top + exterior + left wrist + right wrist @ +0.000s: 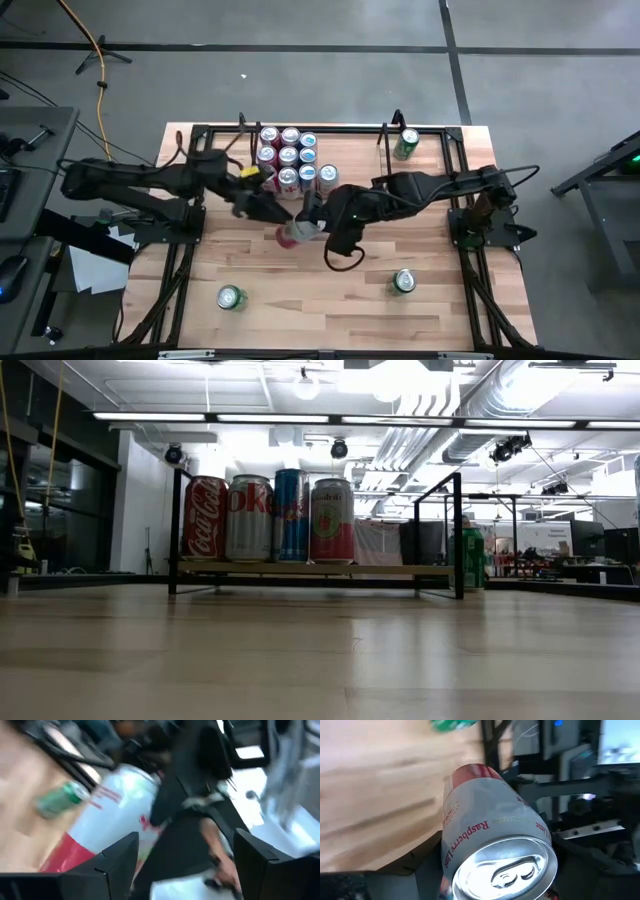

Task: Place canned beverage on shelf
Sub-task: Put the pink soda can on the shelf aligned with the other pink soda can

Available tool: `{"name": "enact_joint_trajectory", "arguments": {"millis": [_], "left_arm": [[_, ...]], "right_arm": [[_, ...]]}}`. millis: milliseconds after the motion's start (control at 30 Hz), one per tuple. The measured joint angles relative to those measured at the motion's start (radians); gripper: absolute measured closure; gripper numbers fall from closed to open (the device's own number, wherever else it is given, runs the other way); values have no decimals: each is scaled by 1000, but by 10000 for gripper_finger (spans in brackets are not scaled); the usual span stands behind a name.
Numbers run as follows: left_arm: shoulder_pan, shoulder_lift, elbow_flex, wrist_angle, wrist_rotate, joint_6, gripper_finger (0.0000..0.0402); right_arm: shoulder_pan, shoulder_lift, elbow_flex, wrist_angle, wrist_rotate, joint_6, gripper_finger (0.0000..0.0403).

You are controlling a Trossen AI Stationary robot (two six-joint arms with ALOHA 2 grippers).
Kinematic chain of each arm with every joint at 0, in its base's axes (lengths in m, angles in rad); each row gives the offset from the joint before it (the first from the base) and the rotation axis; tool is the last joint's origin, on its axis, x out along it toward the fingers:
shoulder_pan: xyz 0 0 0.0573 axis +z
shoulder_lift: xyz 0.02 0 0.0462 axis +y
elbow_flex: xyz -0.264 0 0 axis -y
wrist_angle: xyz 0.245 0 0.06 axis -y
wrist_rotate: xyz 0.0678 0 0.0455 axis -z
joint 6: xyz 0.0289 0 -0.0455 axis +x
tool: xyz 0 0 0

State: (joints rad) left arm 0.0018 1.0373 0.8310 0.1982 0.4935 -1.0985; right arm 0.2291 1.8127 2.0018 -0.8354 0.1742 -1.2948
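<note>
I've got the raspberry lime can (495, 845) clamped in the right gripper (300, 228), lying on its side above mid-worktop, just in front of the shelf (385, 150). My right wrist view reads the label and the silver lid; from overhead the can is only a pinkish blur. The left gripper (268, 208) sits right beside it, and the left wrist view shows its fingers (117, 862) spread apart with the can between them at one side; I can't tell if they touch. The low view misses both arms but shows four cans (268, 518) fronting the shelf. Overhead, three green cans (231, 297) stand on the worktop (320, 310).
</note>
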Motion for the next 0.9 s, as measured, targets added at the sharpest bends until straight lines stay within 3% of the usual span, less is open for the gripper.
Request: {"name": "enact_joint_trajectory", "arguments": {"millis": [100, 233, 467, 900], "left_arm": [[6, -35, 1, 6, 102, 0, 167], [18, -80, 2, 8, 158, 0, 167], [33, -106, -3, -33, 158, -17, 167], [-4, -60, -4, 162, 158, -163, 167]], "right_arm": [[-3, -6, 0, 92, -45, 46, 126], [-10, -6, 23, 178, -125, 149, 126], [-14, -8, 29, 350, -195, 264, 126], [-49, -9, 35, 325, -199, 272, 126]]}}
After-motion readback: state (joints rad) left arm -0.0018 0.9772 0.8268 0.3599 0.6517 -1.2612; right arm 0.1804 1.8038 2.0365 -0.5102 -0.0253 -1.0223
